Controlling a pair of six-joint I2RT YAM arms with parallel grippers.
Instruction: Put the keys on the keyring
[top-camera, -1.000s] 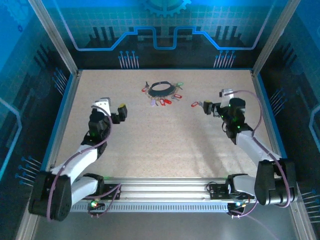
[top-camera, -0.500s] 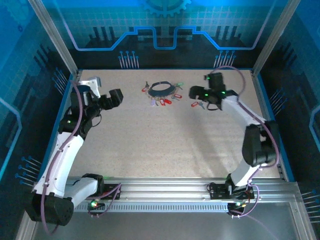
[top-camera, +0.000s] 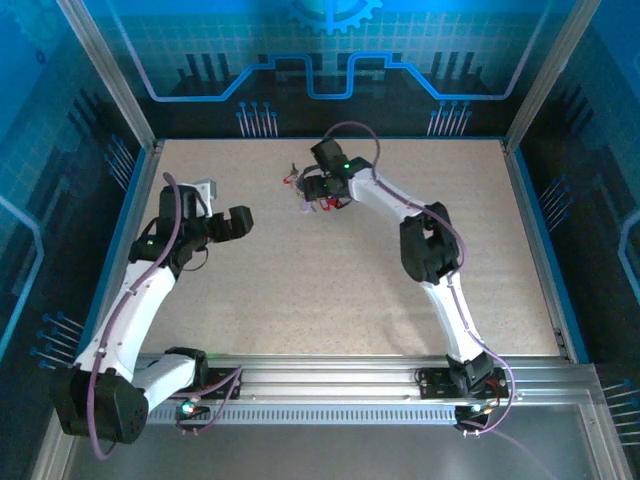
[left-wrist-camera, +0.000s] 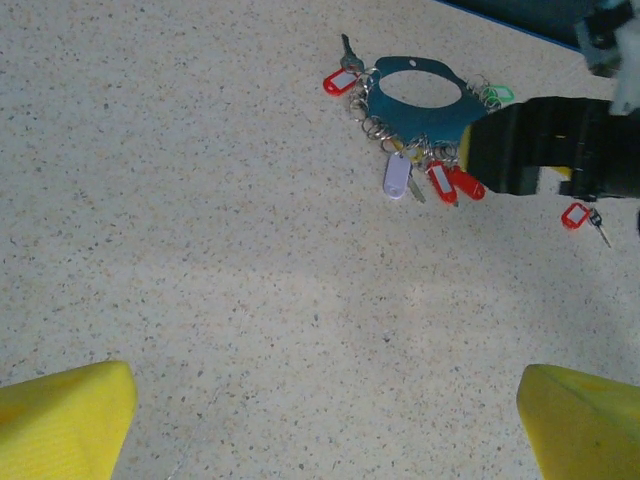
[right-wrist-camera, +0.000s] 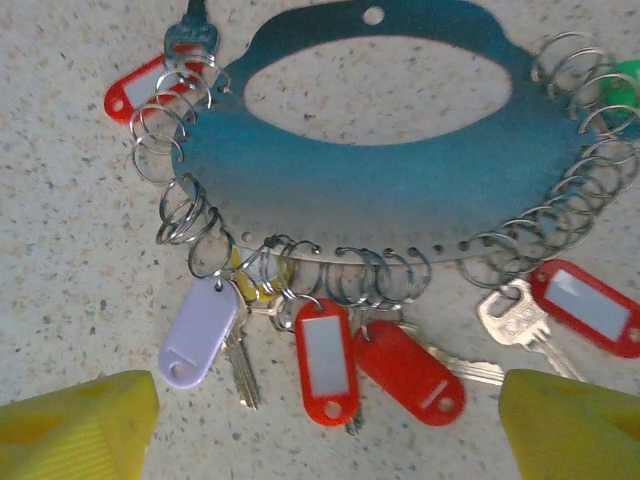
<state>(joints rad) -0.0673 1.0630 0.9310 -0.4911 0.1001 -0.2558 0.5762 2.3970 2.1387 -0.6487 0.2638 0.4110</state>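
The keyring (right-wrist-camera: 400, 170) is a flat blue oval plate edged with several wire split rings, lying on the table at the back centre. Keys hang from it with red tags (right-wrist-camera: 325, 375), a purple tag (right-wrist-camera: 198, 333), a green tag (left-wrist-camera: 495, 95) and a partly hidden yellow one. My right gripper (right-wrist-camera: 320, 440) hovers right over the ring, open, its yellow fingertips (right-wrist-camera: 80, 425) either side of the lower tags and nothing held. One loose red-tagged key (left-wrist-camera: 575, 215) lies apart on the table, right of the ring. My left gripper (top-camera: 238, 222) is open, well left of the ring.
The right arm (top-camera: 400, 205) stretches diagonally across the back right of the table. A blue rim (top-camera: 130, 215) and metal frame posts bound the speckled tabletop (top-camera: 320, 290). The right gripper's black body (left-wrist-camera: 545, 150) hovers above the ring.
The right arm has swung left from the right side of the table to above the keyring. The left gripper has come slightly nearer and higher.
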